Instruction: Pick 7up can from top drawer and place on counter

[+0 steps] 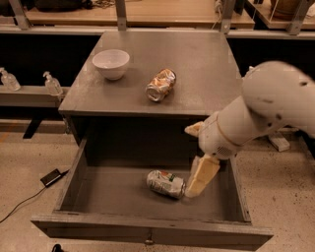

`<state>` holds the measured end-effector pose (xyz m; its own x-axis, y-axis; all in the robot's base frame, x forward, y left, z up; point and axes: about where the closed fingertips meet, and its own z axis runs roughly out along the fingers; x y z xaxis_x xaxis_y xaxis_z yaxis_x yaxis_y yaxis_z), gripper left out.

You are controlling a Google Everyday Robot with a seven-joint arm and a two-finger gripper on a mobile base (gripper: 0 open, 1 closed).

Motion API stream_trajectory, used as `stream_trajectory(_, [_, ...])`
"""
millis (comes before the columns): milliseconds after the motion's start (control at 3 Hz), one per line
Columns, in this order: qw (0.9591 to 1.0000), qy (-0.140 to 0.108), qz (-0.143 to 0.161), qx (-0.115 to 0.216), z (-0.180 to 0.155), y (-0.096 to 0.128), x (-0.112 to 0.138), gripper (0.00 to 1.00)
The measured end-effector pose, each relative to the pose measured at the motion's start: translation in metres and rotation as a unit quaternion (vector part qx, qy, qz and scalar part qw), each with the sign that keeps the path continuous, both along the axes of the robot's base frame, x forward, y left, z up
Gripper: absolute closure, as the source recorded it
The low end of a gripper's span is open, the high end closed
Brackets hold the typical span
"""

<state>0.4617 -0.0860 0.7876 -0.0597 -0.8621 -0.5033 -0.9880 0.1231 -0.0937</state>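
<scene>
The 7up can point(166, 183) lies on its side, dented, on the floor of the open top drawer point(103, 199), near the middle. My gripper point(196, 187) hangs down into the drawer from the white arm point(266, 106) and sits right against the can's right end. The can rests on the drawer floor, not lifted. The counter point(206, 59) is the dark-grey cabinet top above the drawer.
An orange-gold dented can point(161, 84) and a white bowl point(111, 63) sit on the counter. Two small pump bottles point(51, 83) stand on a shelf at the left. A black adapter with a cable point(50, 177) lies on the floor left of the drawer. A wooden tabletop point(167, 12) is behind.
</scene>
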Motion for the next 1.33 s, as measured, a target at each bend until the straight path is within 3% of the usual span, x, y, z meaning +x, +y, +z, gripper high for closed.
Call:
stream_trajectory(333, [0.9993, -0.015, -0.032, 0.014, -0.059, 0.029, 0.024, 0.0])
stream_trajectory(1000, [0.9929, -0.065, -0.095, 0.03, -0.113, 0.044, 0.075, 0.0])
stream_trajectory(1333, [0.9923, -0.063, -0.102, 0.029, -0.136, 0.044, 0.087, 0.0])
